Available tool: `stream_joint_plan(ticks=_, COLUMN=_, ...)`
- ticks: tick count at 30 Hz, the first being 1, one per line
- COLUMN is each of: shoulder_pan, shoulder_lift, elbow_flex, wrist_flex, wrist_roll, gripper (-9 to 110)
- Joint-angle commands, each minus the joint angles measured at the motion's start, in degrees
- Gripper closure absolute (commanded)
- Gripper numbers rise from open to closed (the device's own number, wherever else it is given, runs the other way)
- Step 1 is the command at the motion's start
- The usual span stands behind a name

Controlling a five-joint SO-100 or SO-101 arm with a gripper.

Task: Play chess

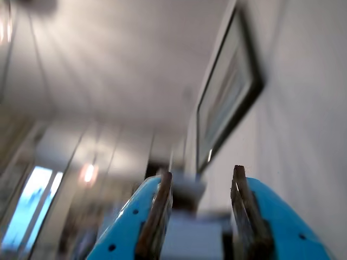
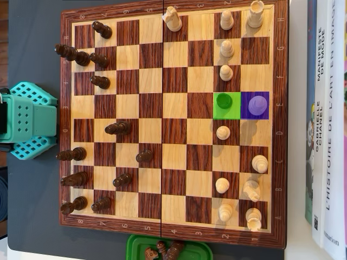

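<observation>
In the overhead view, 3 books (image 2: pixel 325 124) lie side by side just right of the board, spines showing French titles. In the wrist view, a dark-framed picture (image 1: pixel 230 86) hangs on a pale wall, blurred.

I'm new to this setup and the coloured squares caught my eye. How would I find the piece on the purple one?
In the overhead view, start at the chessboard and go to its right side, where the pale pieces stand. About halfway down, a green square and a purple square sit side by side. The purple piece stands on the purple square, nearer the board's right edge; it alone looks purple, while the piece beside it looks green.
</observation>
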Motion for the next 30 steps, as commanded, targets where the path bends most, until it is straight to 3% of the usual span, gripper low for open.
stream_joint_plan(ticks=1, shoulder_pan=-0.8, shoulder_lift=-0.3, elbow_flex=-1.3, wrist_flex=12.1, wrist_roll=-0.3, gripper=85)
stream_joint_plan(ticks=12, shoulder_pan=-2.4, shoulder_lift=-0.3, elbow_flex=-12.3, wrist_flex=52.6, wrist_roll=-4.7, gripper=85)
stream_joint_plan(ticks=20, shoulder_pan=-2.4, shoulder_lift=-0.4, elbow_flex=-30.2, wrist_flex=97.7, wrist_roll=-4.7, gripper=85)
stream_joint_plan(ticks=24, shoulder_pan=0.8, shoulder_lift=-0.4, elbow_flex=-32.5, wrist_flex=107.1, wrist_roll=-4.2, gripper=85)
stream_joint_plan(ticks=30, shoulder_pan=1.0, shoulder_lift=-12.7, elbow_flex=-37.0, wrist_flex=108.1, wrist_roll=-4.2, gripper=85)
